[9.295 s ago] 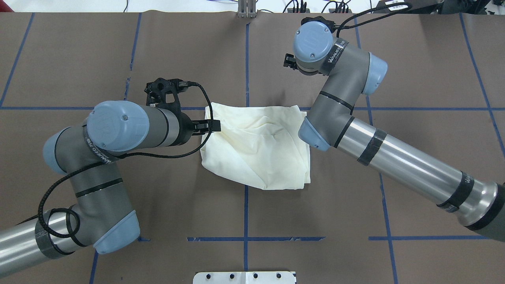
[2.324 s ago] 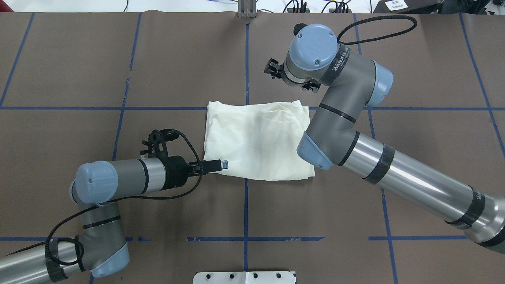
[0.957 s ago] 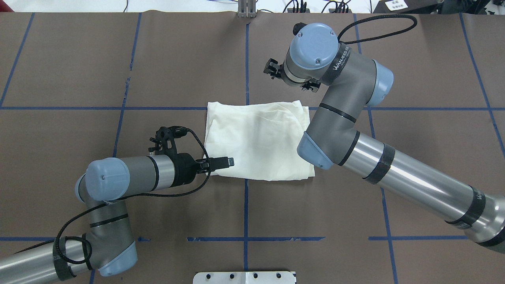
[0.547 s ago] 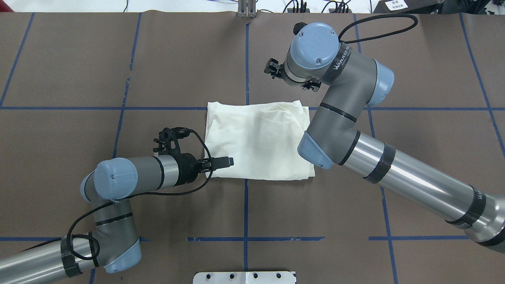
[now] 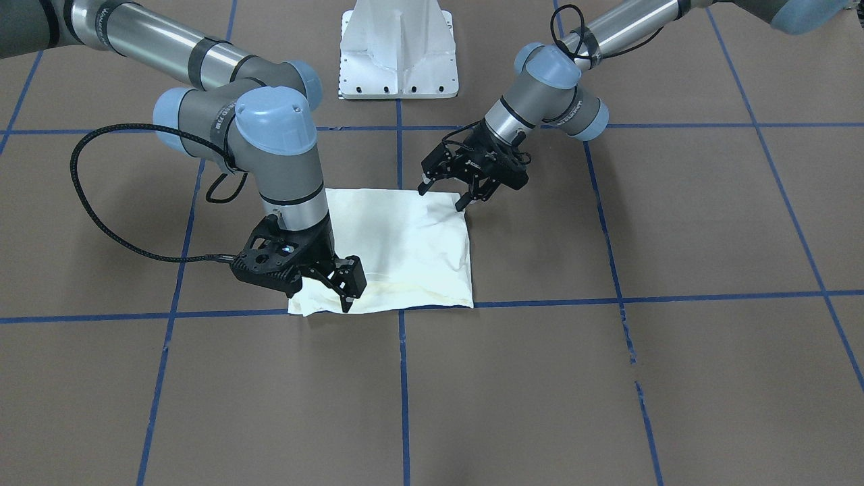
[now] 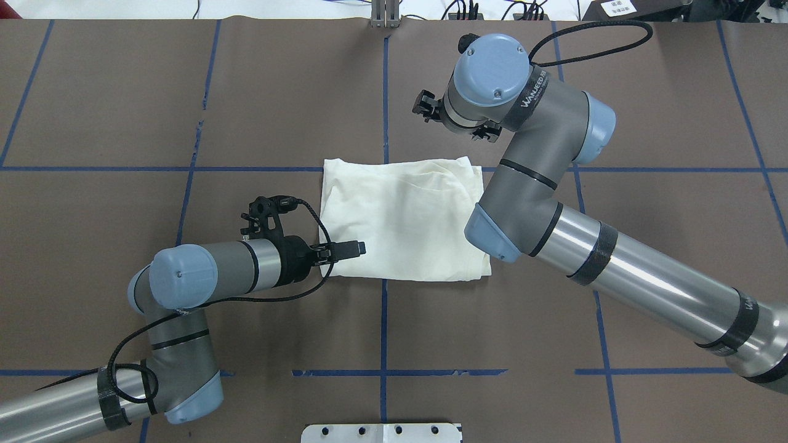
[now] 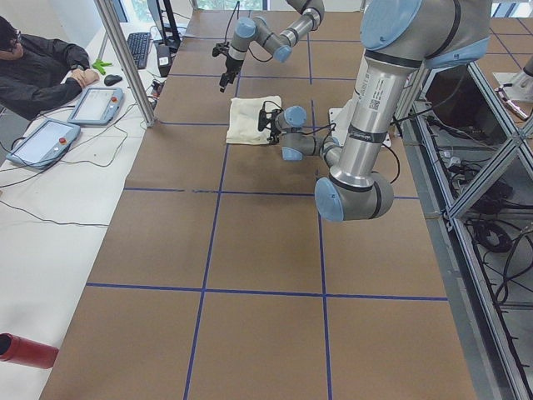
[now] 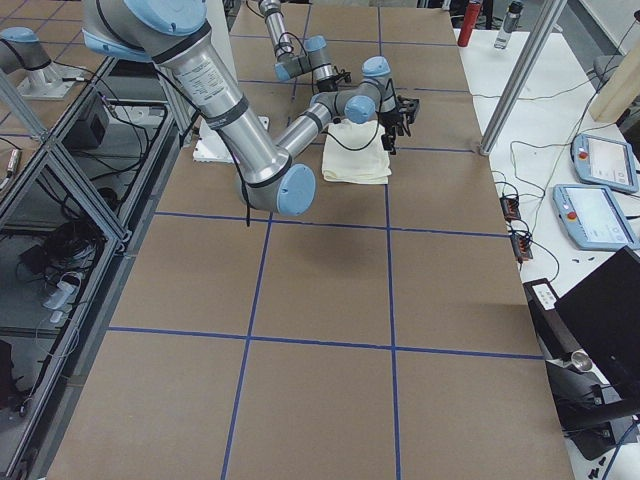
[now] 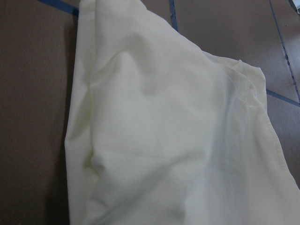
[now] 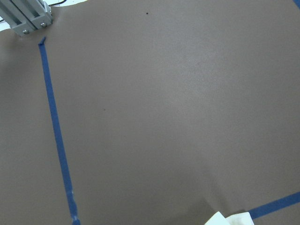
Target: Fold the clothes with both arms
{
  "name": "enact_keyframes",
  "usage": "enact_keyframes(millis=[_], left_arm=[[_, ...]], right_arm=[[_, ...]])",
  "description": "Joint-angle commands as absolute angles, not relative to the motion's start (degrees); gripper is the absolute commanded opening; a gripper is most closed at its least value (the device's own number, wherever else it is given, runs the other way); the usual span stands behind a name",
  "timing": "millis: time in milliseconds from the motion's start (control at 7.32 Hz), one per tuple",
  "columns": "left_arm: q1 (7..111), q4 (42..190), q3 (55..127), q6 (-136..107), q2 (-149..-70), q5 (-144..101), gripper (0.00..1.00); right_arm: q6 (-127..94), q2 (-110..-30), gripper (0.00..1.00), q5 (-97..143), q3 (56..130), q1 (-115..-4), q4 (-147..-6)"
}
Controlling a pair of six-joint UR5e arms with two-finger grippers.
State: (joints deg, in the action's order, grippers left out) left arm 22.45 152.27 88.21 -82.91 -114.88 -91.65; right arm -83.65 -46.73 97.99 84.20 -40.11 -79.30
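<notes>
The cream-white shirt (image 6: pixel 406 221) lies folded into a rough rectangle at the table's middle, plain side up; the print is hidden. It also shows in the front view (image 5: pixel 405 250) and fills the left wrist view (image 9: pixel 168 131). My left gripper (image 5: pixel 445 196) is open and empty, just above the shirt's corner nearest the base; in the overhead view (image 6: pixel 354 248) it sits over the near-left corner. My right gripper (image 5: pixel 325 297) is open, its fingers pointing down over the shirt's far edge. The right wrist view shows only a small shirt corner (image 10: pixel 229 219).
The table is brown paper with blue tape lines (image 6: pixel 383 92). The white pedestal base (image 5: pixel 398 47) stands at the robot's side. An aluminium post (image 6: pixel 385 15) stands at the far edge. An operator (image 7: pixel 33 71) sits with teach pendants beyond the table.
Over several seconds the shirt has been laid flatter, and my left gripper has moved from its far-left edge to its near-left corner. In the last second the left gripper has kept moving. The right arm is nearly still.
</notes>
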Motion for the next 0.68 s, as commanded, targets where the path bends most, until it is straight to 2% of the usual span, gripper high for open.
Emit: enact_keyframes(millis=[0,273,547], left_arm=[[24.0,150.8,91.1,-82.7,-114.3,-93.8,0.99],[30.6,140.7,95.1,-81.5,-114.3,-101.4,0.99],[33.4,122.5,107.0,-66.5,-109.9,-102.6,0.99]], right_arm=[[-80.8,-47.2,1.00,103.3,85.5,-42.1,-79.7],[-71.9,-53.8,1.00,110.4,91.9,-47.1,-80.5],[-58.3,-58.5,1.00,117.8,98.3,-54.1,-87.4]])
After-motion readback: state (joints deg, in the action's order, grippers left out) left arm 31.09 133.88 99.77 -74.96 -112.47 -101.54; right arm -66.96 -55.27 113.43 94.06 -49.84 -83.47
